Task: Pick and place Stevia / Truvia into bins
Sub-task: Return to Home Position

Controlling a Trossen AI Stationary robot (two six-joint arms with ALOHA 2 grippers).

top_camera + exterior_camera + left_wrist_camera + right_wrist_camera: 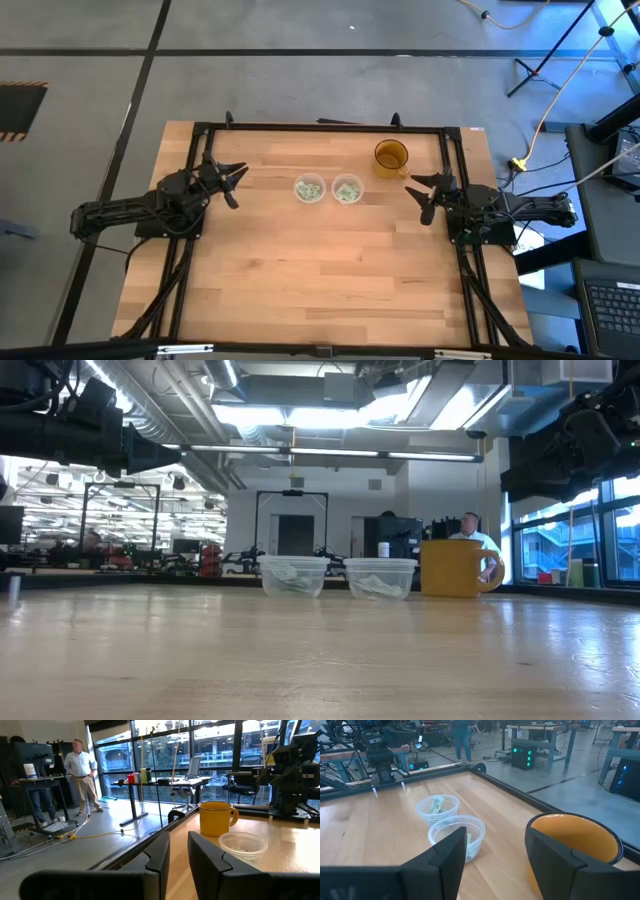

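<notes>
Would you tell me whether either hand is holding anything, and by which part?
Nothing is held: the left hand is nearly closed and the right hand is open, both empty, apart from the two clear cups holding the packets.

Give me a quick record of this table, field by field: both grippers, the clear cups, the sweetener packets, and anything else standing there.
left gripper: nearly closed, empty, at the left side of the table
right gripper: open, empty, at the table's right side, near the yellow mug
clear cup nearer the left arm: upright, holds Stevia sachets
clear cup nearer the right arm: upright, also holds sachets, close beside the first cup
yellow mug: upright, standing apart from both clear cups
</notes>
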